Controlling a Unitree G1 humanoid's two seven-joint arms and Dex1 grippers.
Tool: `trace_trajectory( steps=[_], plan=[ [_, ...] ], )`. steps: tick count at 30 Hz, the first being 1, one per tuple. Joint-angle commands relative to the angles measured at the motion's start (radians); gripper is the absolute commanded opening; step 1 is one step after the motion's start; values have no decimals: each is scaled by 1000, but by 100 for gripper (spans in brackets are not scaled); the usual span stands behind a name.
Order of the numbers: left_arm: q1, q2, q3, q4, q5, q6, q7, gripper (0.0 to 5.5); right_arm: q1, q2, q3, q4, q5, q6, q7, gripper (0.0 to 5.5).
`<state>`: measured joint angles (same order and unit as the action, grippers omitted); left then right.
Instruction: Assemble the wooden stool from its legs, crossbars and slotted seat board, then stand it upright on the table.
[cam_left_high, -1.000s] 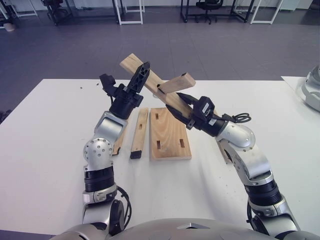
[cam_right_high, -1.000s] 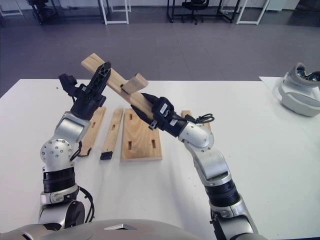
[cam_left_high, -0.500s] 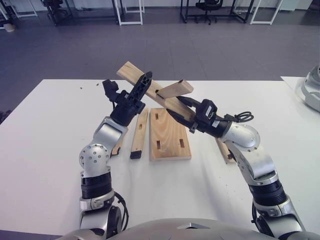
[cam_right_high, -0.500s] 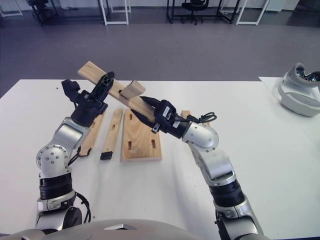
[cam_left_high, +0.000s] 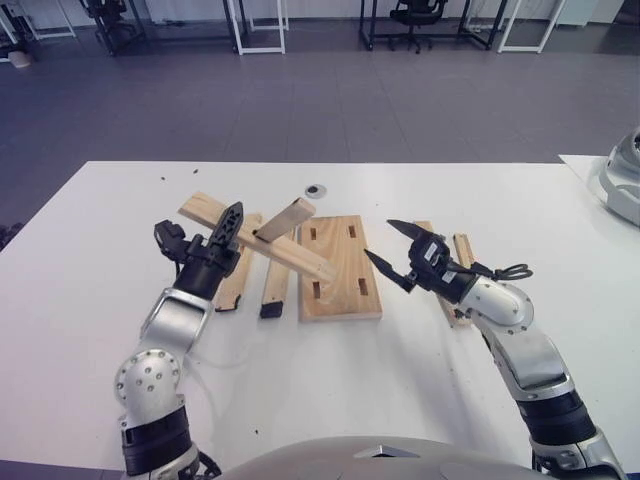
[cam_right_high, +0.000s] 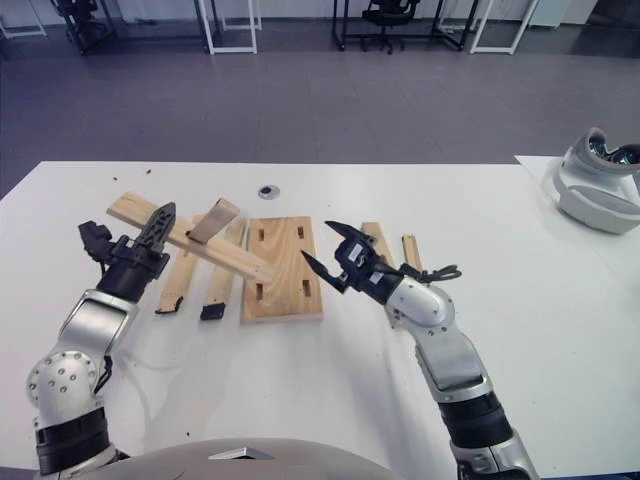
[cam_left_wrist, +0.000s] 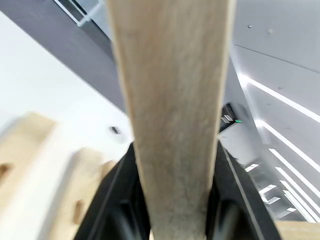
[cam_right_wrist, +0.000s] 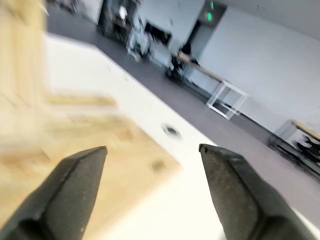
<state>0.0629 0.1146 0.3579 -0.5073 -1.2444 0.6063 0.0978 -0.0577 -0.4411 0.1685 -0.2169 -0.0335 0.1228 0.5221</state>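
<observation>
Over the table (cam_left_high: 80, 260), left gripper (cam_left_high: 230, 222) alone clamps the leg (cam_left_high: 290, 255), right gripper (cam_left_high: 380, 238) spread empty; its seemingly loose crossbar (cam_left_high: 290, 215) could drop.

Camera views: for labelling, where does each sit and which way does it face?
Left eye view: head, facing forward-down over the table; both arms, left gripper holding a leg, right gripper open.
Right eye view: beside it, same scene.
Left wrist view: left wrist, along the held leg.
Right wrist view: right wrist, between its fingers toward the seat board.
</observation>
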Motion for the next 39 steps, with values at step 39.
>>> trace_trajectory(
  steps=[39],
  plan=[
    [7, 241, -479, -37, 822, 14, -10, 101, 37, 4, 141, 154, -122, -202, 46, 344]
  ],
)
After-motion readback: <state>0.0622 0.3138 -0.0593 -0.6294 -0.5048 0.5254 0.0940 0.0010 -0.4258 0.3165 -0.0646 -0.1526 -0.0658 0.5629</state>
